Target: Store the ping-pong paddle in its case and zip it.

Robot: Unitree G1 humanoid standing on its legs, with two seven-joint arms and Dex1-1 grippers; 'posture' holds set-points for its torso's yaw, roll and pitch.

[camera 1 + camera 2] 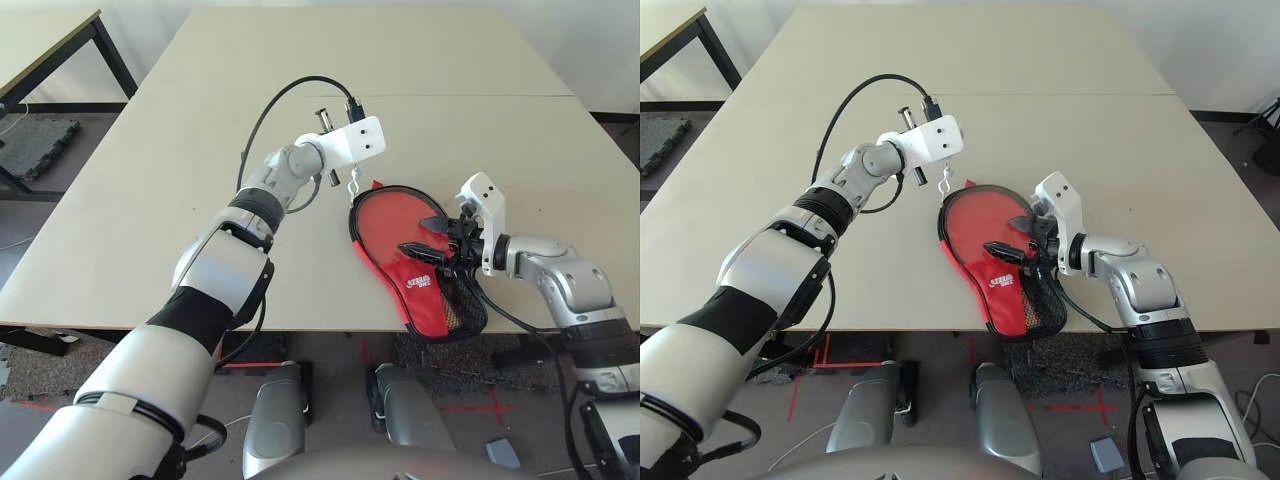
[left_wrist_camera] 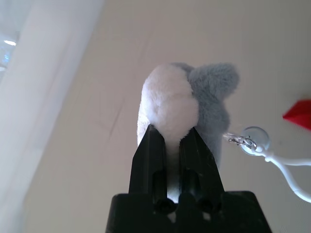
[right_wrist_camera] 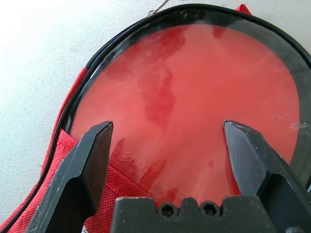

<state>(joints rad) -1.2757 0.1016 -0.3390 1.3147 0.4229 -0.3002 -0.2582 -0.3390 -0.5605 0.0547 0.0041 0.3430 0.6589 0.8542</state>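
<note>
silver forearms [image 1: 230, 265], black cables, white wrist housings, black two-fingered jaws

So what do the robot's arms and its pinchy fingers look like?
Both arms are shiny silver with black joint bands. Each wrist carries a white box with a black cable looping off it. The left gripper and the right gripper each have two flat black fingers on a black base with screws.

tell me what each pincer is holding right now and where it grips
The left pincer is shut on a fluffy white and grey charm, pinching its near end. The right pincer is open above the ping-pong paddle in the case, holding nothing.
</note>
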